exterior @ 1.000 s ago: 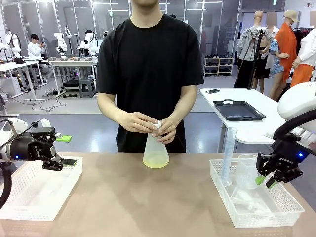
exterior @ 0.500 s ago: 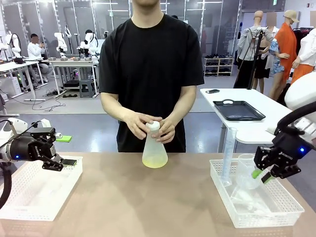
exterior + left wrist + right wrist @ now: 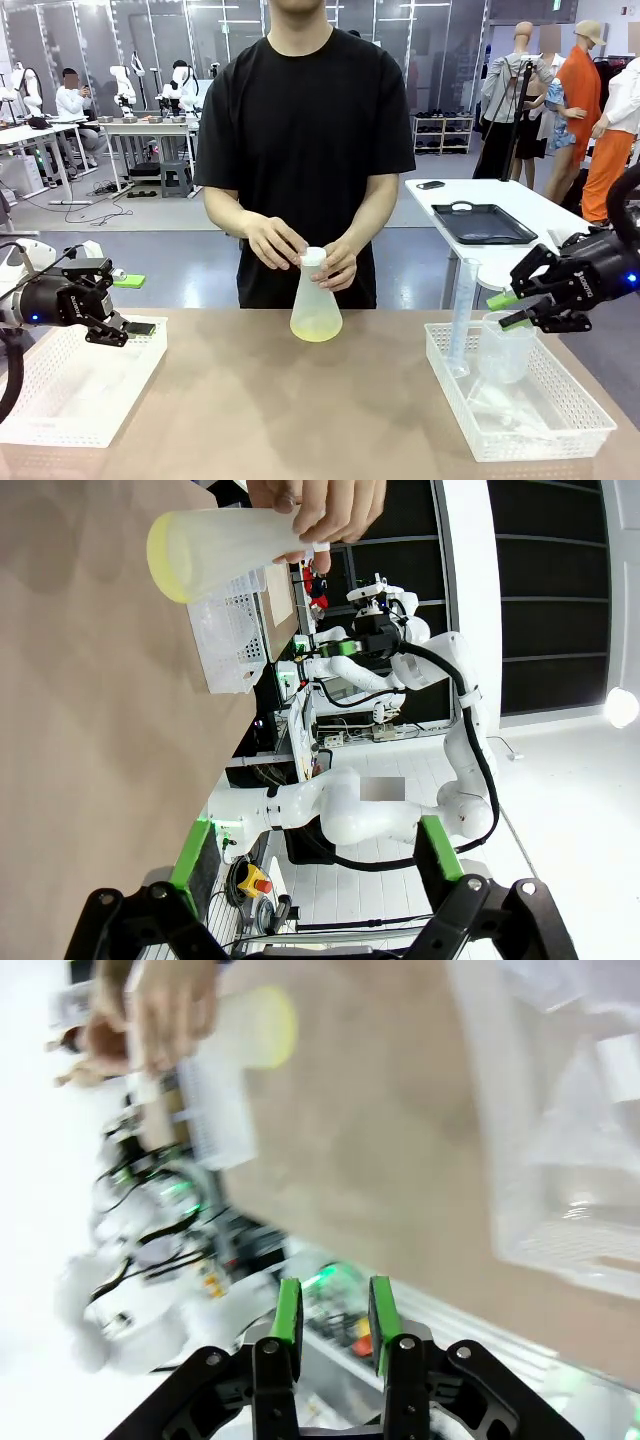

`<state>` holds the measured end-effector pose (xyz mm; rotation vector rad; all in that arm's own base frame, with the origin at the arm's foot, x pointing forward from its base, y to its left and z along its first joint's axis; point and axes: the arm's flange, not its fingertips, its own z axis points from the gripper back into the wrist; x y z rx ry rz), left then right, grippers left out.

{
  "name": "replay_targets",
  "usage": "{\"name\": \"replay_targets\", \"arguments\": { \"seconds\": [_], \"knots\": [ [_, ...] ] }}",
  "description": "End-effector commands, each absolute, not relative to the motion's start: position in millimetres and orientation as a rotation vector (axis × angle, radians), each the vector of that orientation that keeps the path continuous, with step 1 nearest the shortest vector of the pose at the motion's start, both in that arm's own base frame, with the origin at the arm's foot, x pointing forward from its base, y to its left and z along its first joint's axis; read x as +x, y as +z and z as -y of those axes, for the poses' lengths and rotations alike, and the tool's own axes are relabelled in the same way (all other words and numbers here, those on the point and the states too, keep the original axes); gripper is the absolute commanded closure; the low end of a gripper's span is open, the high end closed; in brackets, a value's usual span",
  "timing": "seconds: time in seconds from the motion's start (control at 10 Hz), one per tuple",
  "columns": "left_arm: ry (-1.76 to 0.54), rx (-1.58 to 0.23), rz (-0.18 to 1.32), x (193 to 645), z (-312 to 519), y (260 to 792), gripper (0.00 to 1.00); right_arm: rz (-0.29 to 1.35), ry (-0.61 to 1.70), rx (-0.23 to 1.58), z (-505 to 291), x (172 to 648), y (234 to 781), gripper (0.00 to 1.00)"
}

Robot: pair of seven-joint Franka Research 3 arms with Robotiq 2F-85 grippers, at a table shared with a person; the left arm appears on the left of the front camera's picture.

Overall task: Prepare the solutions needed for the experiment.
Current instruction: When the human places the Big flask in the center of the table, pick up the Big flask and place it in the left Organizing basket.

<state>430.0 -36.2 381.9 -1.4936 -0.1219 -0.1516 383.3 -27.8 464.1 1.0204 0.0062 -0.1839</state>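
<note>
Seeing hands (image 3: 340, 265) at twelve o'clock grip a translucent conical plastic flask (image 3: 316, 300) of yellow-green liquid (image 3: 316, 328); our left gripper (image 3: 134, 304) spread, right gripper (image 3: 505, 310) barely parted.

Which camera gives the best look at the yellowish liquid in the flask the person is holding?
The front view: the flask stands upright, its liquid a clear bottom layer. The left wrist view shows it sideways; the right wrist view blurs it.
</note>
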Motion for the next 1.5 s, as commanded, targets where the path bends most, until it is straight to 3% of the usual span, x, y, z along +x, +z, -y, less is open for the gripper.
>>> {"name": "replay_targets", "arguments": {
  "seconds": [0.0,0.3,1.4],
  "knots": [
    [-0.155,-1.505,0.136,431,38,384,0.0,-0.081,-0.207,1.215,34,391,455,0.64],
    [-0.155,-1.505,0.136,431,38,384,0.0,-0.101,-0.151,1.454,28,396,434,0.64],
    [-0.155,-1.505,0.136,431,38,384,0.0,-0.103,-0.221,1.515,29,410,397,0.64]
  ]
}}
